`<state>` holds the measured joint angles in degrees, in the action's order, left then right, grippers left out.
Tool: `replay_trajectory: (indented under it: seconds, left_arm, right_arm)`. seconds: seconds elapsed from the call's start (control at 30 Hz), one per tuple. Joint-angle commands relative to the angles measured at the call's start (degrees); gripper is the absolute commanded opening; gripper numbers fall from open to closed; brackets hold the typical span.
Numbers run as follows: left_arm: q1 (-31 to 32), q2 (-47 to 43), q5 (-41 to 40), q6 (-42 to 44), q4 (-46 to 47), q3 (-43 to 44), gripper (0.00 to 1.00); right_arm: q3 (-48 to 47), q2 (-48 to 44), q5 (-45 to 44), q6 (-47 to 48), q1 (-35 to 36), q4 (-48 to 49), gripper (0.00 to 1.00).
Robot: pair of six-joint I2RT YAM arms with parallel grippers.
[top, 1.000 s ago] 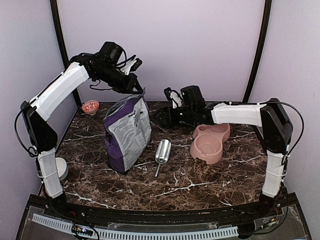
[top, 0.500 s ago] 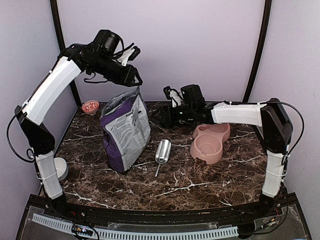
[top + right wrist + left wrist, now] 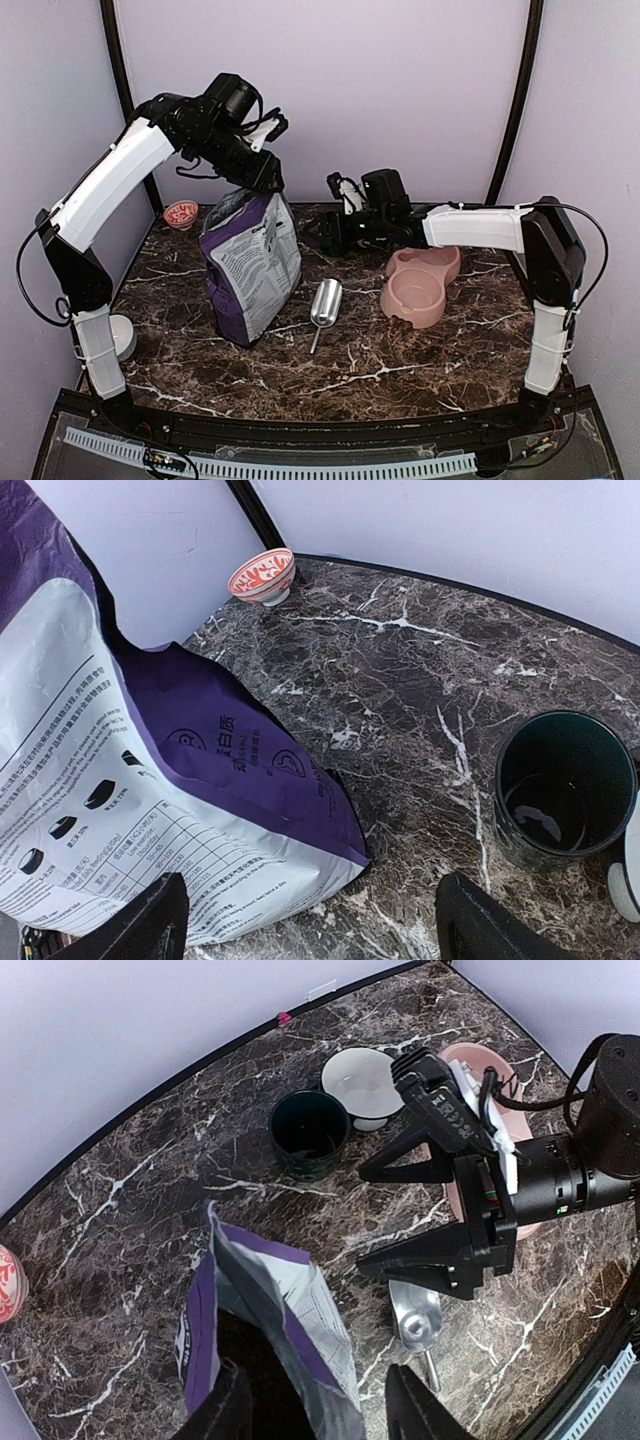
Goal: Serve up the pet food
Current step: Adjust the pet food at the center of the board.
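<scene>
Kibble first, and I can't see a single pellet: the only place to look is the bag (image 3: 252, 262), and from my left wrist its torn-open mouth shows nothing but dark. The bag stands upright on the left half of the marble table (image 3: 400, 365), purple and grey print facing the front, top edge crumpled and leaning a little. My left gripper (image 3: 270, 183) hangs right at that top edge, reaching down from high on the left. My left fingers (image 3: 225, 1405) are spread apart with the bag's lip rising between them, so nothing is pinched. Over to my right gripper (image 3: 368, 1217): it is low over the table just to the right of the bag, pointing at it, jaws parted wide with only air between them. Nearer the front, between the bag and the pink bowl (image 3: 425, 312), the metal scoop (image 3: 325, 303) lies flat on the marble, handle toward my bases, and the hollow shows bare metal. The pink bowl's two wells sit under my right forearm, and I see nothing in the near one. Behind my right gripper stands a dark cup (image 3: 305, 1165), with a white round dish (image 3: 362, 1082) just beyond it. Far back left, close to the wall, sits a small red-patterned bowl (image 3: 182, 213), well apart from everything else.
</scene>
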<state>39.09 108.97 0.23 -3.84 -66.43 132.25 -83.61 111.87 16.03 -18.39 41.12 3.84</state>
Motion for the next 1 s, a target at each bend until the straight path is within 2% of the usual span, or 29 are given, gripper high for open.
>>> replay_trajectory:
  seconds: [0.0, 0.2, 0.33, 0.4, 0.57, 0.97]
  left_arm:
    - [-0.16, 0.87, -0.52, 0.71, -1.24, -0.86, 0.47]
    - [-0.15, 4.22, 3.87, 0.87, 0.31, -1.45, 0.43]
    - [-0.22, 5.90, 0.73, 0.44, -0.13, -1.33, 0.42]
    - [-0.16, 6.15, -0.69, 0.28, -0.23, -1.24, 0.35]
    - [-0.20, 6.10, -0.37, -0.17, 0.62, -1.08, 0.01]
    - [-0.32, 3.69, 8.13, -1.70, 4.05, 0.12, 0.00]
  right_arm:
    - [-1.19, -0.01, -0.30, -0.55, -0.34, 1.39, 0.86]
    - [-1.41, -0.10, -0.28, -0.51, -0.34, 1.64, 0.86]
    - [-2.17, 0.15, -0.32, -0.43, -0.34, 1.71, 0.86]
    - [-3.01, 0.57, -0.02, -0.42, -0.35, 1.38, 0.86]
    - [-4.50, 1.40, 1.35, -1.07, -0.34, 2.41, 0.86]
    - [-7.81, 4.66, 7.29, 2.45, -0.26, 3.35, 0.83]
